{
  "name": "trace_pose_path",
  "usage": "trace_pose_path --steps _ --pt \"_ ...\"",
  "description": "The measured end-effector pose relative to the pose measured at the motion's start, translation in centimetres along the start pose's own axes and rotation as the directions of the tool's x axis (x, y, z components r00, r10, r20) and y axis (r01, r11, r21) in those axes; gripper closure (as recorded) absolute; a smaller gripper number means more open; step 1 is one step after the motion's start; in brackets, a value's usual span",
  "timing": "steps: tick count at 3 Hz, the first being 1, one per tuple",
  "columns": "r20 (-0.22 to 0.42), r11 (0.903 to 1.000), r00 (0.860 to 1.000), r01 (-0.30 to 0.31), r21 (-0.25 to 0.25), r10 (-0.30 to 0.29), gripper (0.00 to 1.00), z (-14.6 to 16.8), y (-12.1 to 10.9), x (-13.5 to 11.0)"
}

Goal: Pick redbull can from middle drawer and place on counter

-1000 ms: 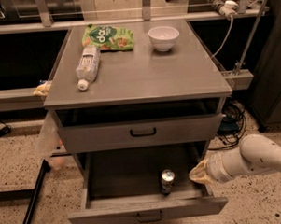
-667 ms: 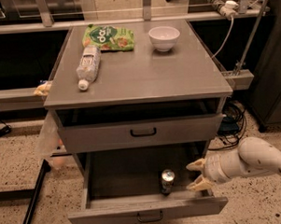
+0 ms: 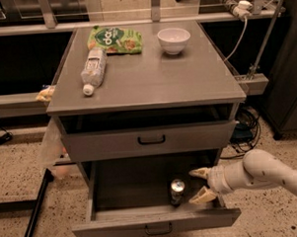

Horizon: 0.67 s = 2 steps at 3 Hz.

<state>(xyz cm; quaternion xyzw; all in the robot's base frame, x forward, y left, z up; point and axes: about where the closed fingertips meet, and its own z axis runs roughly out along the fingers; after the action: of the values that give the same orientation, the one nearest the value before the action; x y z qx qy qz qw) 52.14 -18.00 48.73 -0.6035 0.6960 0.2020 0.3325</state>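
The counter [image 3: 152, 85] fills the upper centre of the frame and bears a plastic bottle [image 3: 93, 69], a green snack bag [image 3: 114, 39] and a white bowl [image 3: 173, 40], all unmoved. The middle drawer [image 3: 119, 229] stands pulled out at the bottom. From the lower right the gripper [image 3: 201, 185] reaches into it with its fingers part open, as they were a second ago. It is now just right of the upright redbull can [image 3: 177, 191], at the drawer's front.

Tool [image 3: 200, 185] part open, inside middle drawer [image 3: 118, 226], just right of redbull can [image 3: 177, 190].
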Motion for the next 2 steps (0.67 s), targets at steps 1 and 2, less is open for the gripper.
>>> trace_pose_path --steps 1,2 --pt "0.032 0.9999 0.999 0.011 -0.004 -0.011 0.37 2.0 -0.7 -0.2" --pt "0.060 0.9997 0.998 0.018 -0.016 -0.017 0.35 3.9 -0.9 -0.5"
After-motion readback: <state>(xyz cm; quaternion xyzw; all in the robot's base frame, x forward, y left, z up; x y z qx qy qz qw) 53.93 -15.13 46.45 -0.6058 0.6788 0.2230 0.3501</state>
